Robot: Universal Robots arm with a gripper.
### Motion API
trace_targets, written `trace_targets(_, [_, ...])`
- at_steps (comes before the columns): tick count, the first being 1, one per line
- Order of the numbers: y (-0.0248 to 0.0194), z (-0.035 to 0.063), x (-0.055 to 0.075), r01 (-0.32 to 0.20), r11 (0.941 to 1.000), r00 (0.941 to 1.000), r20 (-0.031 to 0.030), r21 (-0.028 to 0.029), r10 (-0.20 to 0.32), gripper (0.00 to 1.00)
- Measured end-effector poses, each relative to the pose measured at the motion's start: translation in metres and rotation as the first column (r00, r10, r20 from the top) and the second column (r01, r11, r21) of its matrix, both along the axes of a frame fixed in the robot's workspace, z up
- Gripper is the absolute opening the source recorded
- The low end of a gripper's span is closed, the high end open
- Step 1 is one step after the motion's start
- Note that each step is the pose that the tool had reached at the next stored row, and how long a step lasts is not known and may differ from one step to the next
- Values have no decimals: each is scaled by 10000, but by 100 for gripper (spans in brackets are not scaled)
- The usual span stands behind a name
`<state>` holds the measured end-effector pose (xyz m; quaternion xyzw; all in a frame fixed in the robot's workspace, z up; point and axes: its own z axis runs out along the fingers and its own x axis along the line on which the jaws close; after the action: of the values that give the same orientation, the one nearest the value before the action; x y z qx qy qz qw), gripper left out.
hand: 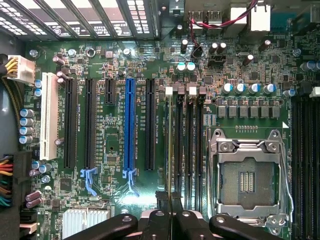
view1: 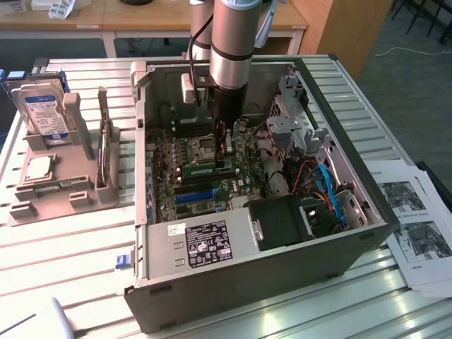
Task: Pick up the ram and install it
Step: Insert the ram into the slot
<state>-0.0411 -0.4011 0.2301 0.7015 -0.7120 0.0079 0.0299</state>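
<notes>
— Where's the ram (view1: 206,170)?
— Look inside the computer case (view1: 282,272) — it stands on edge along the black memory slots (hand: 189,150) beside the processor socket (hand: 248,182), and your gripper (hand: 170,200) is clamped on it.

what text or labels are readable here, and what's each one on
No text here reads clearly enough to quote.
Sticker on the hard drive: blurred.
Black label on the power supply: too small.
Printed sheets: too small.
White lettering on the motherboard beside the slots: too small.
</notes>
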Motion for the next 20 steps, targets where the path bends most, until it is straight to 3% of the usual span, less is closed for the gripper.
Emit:
trace_targets(6, [0, 0, -6, 2, 10000, 10000, 60, 18, -2, 12])
trace_targets(20, [2, 0, -31, 0, 10000, 10000, 82, 18, 0, 12])
